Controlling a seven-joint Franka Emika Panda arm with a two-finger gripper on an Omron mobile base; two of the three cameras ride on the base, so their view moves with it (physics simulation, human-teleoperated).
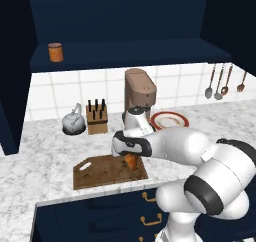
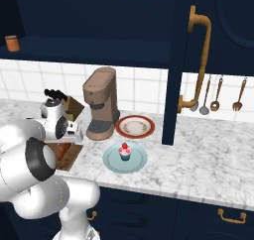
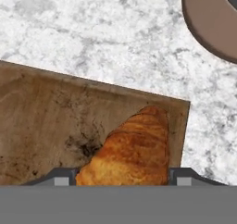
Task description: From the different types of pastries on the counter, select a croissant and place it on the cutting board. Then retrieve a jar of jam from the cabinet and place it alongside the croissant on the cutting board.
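Resting on cutting board (image 1: 107, 172): croissant (image 3: 132, 151), btwn gripper (image 3: 122, 176) fingers.

The small golden-brown croissant (image 3: 132, 151) lies on the flat dark brown wooden cutting board (image 1: 100, 173), near its right end. Behind the board on the marbled stone table (image 1: 40, 141) stand a grey kettle (image 1: 74, 122), a wooden knife block (image 1: 97, 118) and a brown coffee machine (image 1: 140, 93). The orange-brown cylindrical jar (image 1: 55, 52) sits on the cabinet shelf (image 1: 150, 53) above.

White tile wall (image 1: 65, 93) w/ hanging utensils (image 1: 223, 81) at right. Kettle (image 1: 73, 122), knife block (image 1: 97, 117), brown coffee machine (image 2: 101, 104), red-rimmed plate (image 2: 135, 126), navy drawers (image 2: 198, 216) w/ brass handles below.
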